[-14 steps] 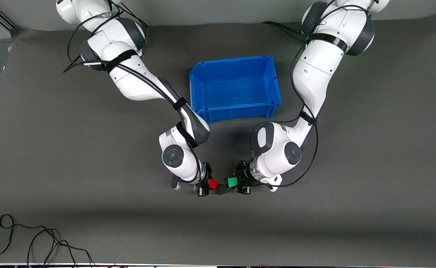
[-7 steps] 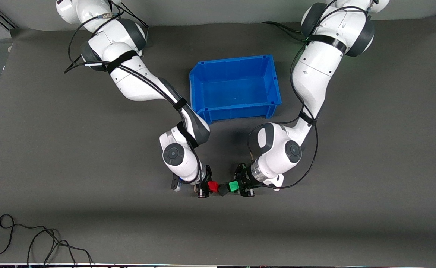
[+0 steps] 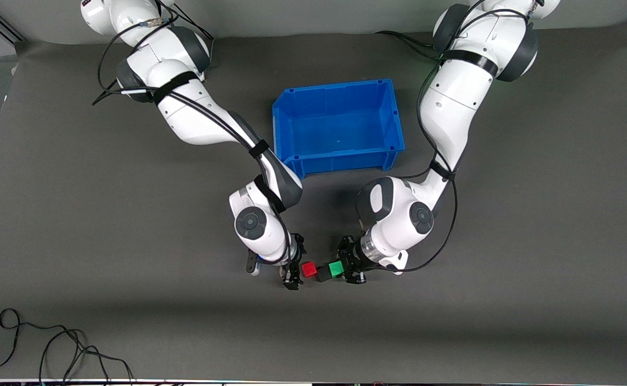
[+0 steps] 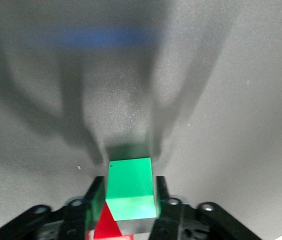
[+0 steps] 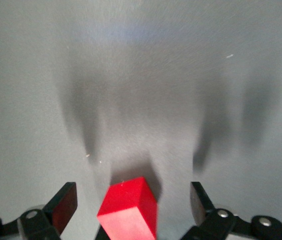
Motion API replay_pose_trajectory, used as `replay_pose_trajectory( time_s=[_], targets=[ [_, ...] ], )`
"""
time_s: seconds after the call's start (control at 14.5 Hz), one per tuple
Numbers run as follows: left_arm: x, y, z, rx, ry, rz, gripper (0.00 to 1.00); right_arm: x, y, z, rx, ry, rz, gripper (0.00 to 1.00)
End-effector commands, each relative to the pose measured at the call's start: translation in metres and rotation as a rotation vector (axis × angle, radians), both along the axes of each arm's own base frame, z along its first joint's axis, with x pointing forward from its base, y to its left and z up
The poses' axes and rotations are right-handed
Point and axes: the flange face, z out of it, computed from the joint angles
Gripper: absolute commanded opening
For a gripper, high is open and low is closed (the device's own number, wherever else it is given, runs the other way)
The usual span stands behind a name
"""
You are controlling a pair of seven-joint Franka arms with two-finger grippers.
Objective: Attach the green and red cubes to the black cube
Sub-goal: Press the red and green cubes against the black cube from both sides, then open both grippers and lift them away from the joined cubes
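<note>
A dark grey mat covers the table [image 3: 77, 214], with a blue bin [image 3: 338, 126] near the middle, toward the edge where the arms are mounted. A black cable [image 3: 51, 343] lies loose at the corner nearest the front camera on the right arm's end.

The three cubes sit in a row nearer the front camera than the bin, about midway along the table: the red cube [image 3: 308, 269], the black cube [image 3: 322, 274] and the green cube [image 3: 336, 268], each touching the next, the black one in the middle.

The left hand [image 3: 349, 266] is down at the row's end toward the left arm and is opening around the green cube [image 4: 130, 188], its fingers [image 4: 92, 200] just loose of the cube's two sides; the red cube [image 4: 107, 226] shows just past it.

The right hand [image 3: 293, 264] is at the row's other end, its fingers [image 5: 63, 204] spread wide, well clear of the red cube [image 5: 129, 209] on both sides. It has released the cube and touches nothing.
</note>
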Motion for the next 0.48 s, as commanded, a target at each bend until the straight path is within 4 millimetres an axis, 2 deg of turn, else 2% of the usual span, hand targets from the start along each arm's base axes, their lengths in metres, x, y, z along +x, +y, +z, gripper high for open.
replay_pose_trajectory(
  time_s=[0.0, 0.14, 0.28, 0.34, 0.41],
  targets=[
    [0.001, -0.008, 0.000, 0.019, -0.021, -0.014, 1.00, -0.001, -0.006, 0.092, -0.030, 0.013, 0.038, 1.00],
    [0.004, -0.005, 0.007, 0.047, -0.039, -0.046, 1.00, -0.005, -0.010, 0.116, -0.035, -0.003, 0.046, 1.00],
    [0.003, 0.003, 0.011, 0.118, -0.014, -0.144, 1.00, -0.009, -0.022, 0.137, -0.052, -0.017, 0.126, 1.00],
    [0.004, 0.014, 0.011, 0.155, 0.014, -0.219, 1.00, -0.008, -0.039, 0.152, -0.062, -0.017, 0.160, 1.00],
    [0.005, 0.026, 0.021, 0.180, 0.036, -0.301, 1.00, -0.006, -0.059, 0.167, -0.071, -0.016, 0.187, 1.00]
  ],
)
